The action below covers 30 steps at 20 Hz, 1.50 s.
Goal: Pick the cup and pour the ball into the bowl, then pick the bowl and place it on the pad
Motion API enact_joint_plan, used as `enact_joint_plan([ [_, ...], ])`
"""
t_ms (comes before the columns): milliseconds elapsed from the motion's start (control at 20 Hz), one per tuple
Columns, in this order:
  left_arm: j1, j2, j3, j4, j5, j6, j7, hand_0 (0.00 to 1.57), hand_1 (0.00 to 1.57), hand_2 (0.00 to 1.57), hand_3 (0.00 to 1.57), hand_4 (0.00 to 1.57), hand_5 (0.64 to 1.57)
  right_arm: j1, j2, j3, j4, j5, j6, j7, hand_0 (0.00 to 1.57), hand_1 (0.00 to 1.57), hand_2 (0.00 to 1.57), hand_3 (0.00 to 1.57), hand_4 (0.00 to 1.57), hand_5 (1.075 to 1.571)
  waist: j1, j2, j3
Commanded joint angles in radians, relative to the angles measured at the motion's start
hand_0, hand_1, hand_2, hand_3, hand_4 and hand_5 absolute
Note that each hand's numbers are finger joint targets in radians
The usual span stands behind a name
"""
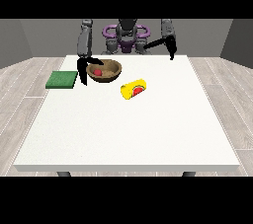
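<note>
Surface: white table (148,134), grey plank floor around it.
Bowl (104,71): brown, holds red ball (98,72).
Cup (134,90): yellow, lying on its side.
Pad (62,79): green, left of bowl.
Hand at view's left (85,66): fingers around bowl rim.
Hand at view's right (171,50): raised; finger state indiscernible.

The counter (128,134) lies bare across its near half and right side. At the back left stand the obstacles: the bowl (104,70), the fallen cup (134,90) just beside it to the right, and the pad (62,79) at the left edge. A narrow gap between pad and bowl is taken by the hand at the view's left (82,68).
</note>
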Motion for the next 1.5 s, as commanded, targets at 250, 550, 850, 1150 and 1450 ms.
enact_joint_plan([
  [250,0.033,0.020,0.014,-0.024,0.020,-0.011,-0.017,0.00,0.00,0.00,0.00,0.00,1.566,-0.031,0.105,0.032,0.088,0.022,-0.108,-0.022,0.00,0.00,0.00,0.00,0.38,1.550,-0.006,0.023,0.0160],
  [550,-0.008,0.018,0.004,-0.064,0.034,-0.042,0.035,0.00,0.00,0.00,0.00,0.00,1.568,-0.012,-0.018,0.051,0.144,0.105,-0.214,0.111,1.57,1.57,1.57,1.57,1.05,1.550,0.049,0.025,0.0157],
  [850,0.088,0.051,0.056,0.014,0.054,-0.034,-0.041,0.00,0.00,0.00,0.00,0.00,1.570,-0.079,-0.008,0.093,0.078,0.138,-0.313,0.288,1.57,1.57,1.57,1.57,1.03,1.555,-0.009,-0.074,0.0146],
  [1150,0.123,0.127,0.138,0.082,0.096,-0.044,-0.074,0.00,0.00,0.00,0.00,0.00,1.571,-0.117,-0.028,0.129,-0.012,0.126,-0.249,0.478,1.57,1.57,1.57,1.57,1.05,1.553,-0.106,-0.145,0.0151],
  [1450,0.104,0.085,0.077,0.029,0.067,-0.023,-0.021,0.00,0.00,0.00,0.00,0.00,1.570,-0.128,-0.186,0.043,-0.009,0.059,-0.127,0.486,1.57,1.57,1.57,1.57,1.06,1.562,-0.091,-0.099,0.0160],
])
